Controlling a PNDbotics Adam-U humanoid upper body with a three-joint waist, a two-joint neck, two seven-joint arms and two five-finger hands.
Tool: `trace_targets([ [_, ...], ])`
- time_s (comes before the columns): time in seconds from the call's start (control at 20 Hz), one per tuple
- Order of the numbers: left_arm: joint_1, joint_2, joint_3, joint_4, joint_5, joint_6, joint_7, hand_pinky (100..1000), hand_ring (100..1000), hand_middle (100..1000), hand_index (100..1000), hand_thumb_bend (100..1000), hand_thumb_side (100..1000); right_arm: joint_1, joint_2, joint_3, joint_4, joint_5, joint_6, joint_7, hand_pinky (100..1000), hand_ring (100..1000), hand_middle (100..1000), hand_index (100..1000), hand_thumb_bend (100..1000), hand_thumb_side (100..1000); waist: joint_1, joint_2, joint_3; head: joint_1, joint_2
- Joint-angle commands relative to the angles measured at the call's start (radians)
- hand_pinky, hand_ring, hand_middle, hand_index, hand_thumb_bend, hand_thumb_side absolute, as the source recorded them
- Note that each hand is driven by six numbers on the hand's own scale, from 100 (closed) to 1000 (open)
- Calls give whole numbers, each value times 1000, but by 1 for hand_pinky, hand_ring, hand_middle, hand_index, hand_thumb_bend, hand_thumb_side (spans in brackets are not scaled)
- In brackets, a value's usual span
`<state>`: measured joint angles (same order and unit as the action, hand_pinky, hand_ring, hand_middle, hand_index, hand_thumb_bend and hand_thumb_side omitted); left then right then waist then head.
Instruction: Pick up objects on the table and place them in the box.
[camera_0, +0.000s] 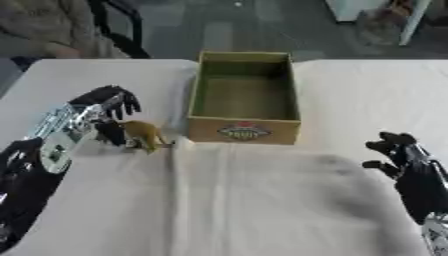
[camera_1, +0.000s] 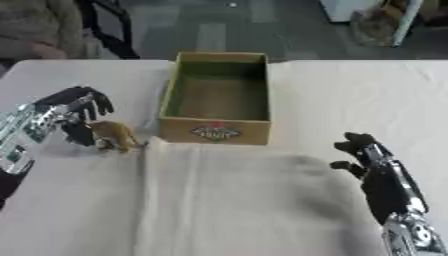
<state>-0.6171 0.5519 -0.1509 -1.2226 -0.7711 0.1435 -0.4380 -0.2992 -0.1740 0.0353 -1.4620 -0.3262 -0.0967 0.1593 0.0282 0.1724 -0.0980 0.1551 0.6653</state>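
Nearest, at the lower right, the right hand (camera_1: 376, 165) hovers idle above the white cloth (camera_0: 262, 200), fingers relaxed and holding nothing. On the left, the left hand (camera_0: 105, 107) arches over a small yellow-brown toy (camera_0: 143, 134), thumb against it and fingers spread above; whether it has closed on the toy I cannot tell. This looks like the grasping step. Next comes a lift over the near wall of the empty cardboard box (camera_0: 245, 131), just right of the toy. Room above the box is open.

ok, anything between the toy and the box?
Nothing: only bare cloth separates the toy from the box, clearest in the left eye view.
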Motion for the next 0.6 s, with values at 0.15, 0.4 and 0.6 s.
trace_targets([
  [0.15, -23, 2, -8, 35, -22, -15, 11, 536, 528, 535, 672, 664, 100, -8, -15, 1, -10, 4, 1, 1, 591, 825, 602, 758, 100, 656, -1, -14, -2, -6, -19],
  [0.4, -23, -10, -11, 61, -41, -22, 52, 438, 409, 404, 538, 499, 100, -6, -14, 2, -8, 4, 2, 2, 591, 825, 602, 758, 100, 659, 0, -13, -4, -6, -20],
  [0.6, -20, -16, -6, 64, -35, -13, 112, 350, 267, 259, 406, 193, 102, -6, -14, 0, -8, 5, 2, 1, 592, 825, 602, 758, 100, 659, 0, -13, -4, -2, -13],
])
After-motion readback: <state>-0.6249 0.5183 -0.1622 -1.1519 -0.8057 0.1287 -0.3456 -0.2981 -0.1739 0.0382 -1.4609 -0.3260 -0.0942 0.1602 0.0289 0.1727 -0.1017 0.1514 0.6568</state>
